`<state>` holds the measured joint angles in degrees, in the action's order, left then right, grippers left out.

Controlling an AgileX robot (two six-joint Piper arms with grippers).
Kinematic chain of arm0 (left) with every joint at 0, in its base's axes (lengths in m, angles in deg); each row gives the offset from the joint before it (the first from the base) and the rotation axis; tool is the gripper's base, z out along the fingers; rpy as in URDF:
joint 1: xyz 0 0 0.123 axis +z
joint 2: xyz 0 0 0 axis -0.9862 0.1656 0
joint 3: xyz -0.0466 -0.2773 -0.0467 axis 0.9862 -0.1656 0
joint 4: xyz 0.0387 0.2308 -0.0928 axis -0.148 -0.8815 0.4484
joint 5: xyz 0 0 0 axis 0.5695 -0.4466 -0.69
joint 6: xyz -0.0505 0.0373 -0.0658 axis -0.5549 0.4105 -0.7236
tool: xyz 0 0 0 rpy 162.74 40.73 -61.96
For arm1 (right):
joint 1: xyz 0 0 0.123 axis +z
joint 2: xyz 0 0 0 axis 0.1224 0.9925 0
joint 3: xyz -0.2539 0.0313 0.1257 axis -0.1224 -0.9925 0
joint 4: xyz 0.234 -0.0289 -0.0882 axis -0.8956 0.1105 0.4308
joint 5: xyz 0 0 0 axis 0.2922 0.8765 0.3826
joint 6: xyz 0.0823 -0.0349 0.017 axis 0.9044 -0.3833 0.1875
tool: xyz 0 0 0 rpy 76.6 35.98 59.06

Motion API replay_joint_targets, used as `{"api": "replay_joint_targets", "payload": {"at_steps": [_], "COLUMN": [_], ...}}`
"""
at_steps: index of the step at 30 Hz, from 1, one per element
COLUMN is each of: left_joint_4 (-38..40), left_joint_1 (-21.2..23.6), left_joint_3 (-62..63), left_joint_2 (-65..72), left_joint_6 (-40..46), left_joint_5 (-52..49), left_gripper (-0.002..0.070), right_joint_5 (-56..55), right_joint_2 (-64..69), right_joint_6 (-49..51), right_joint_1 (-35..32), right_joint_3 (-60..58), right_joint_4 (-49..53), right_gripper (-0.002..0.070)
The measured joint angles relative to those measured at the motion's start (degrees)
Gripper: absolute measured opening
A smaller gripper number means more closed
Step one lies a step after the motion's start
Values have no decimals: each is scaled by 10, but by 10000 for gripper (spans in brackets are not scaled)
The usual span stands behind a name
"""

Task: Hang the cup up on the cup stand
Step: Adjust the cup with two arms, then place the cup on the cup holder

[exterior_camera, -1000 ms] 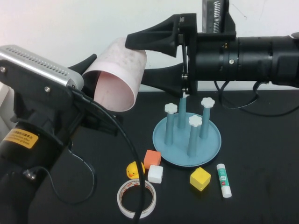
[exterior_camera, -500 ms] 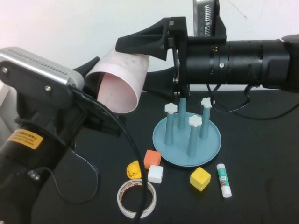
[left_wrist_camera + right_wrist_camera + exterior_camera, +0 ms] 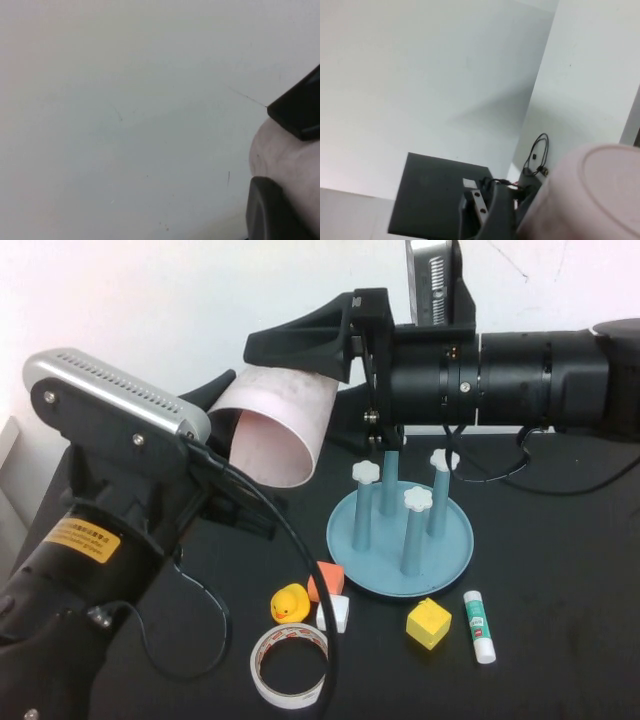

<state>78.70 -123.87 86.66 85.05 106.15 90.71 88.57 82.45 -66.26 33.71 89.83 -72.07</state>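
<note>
the cup [image 3: 275, 435] lies on its side above and left of the cup stand [image 3: 400, 530], held by the left gripper [image 3: 225, 445]; the right gripper [image 3: 305, 365] straddles it, jaws apart.

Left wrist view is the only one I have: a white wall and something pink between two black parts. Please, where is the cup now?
Observer: The cup is in the air, on its side, left of the cup stand and above the table. The left gripper holds it.
Operator: And the right gripper?
Observer: The right gripper reaches in from the right, at the cup's closed end. I cannot tell whether it grips.
Operator: Is any post already taken?
Observer: No, the high view shows all four posts bare, white caps on top.
</note>
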Motion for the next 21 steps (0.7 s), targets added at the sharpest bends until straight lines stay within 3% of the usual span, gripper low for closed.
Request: {"api": "replay_joint_targets", "payload": {"at_steps": [3, 8, 10, 16, 21], "left_joint_4": [0, 4, 12, 28, 28], "left_joint_1": [0, 0, 0, 0, 0], "left_joint_3": [0, 0, 0, 0, 0], "left_joint_2": [1, -12, -32, -111, -158], "left_joint_6": [1, 1, 1, 1, 32], "left_joint_5": [-3, -42, -76, -213, -326], "left_gripper": [95, 362, 427, 457, 412], "right_joint_5": [-8, -11, -11, -32, -92], "right_joint_2": [0, 0, 0, 0, 0], "right_joint_6": [-28, -88, -111, -248, -500], "right_joint_1": [0, -12, -25, -79, -92], "right_joint_3": [0, 0, 0, 0, 0], "right_joint_4": [0, 1, 1, 1, 1], "right_gripper": [606, 604, 604, 603, 603]}}
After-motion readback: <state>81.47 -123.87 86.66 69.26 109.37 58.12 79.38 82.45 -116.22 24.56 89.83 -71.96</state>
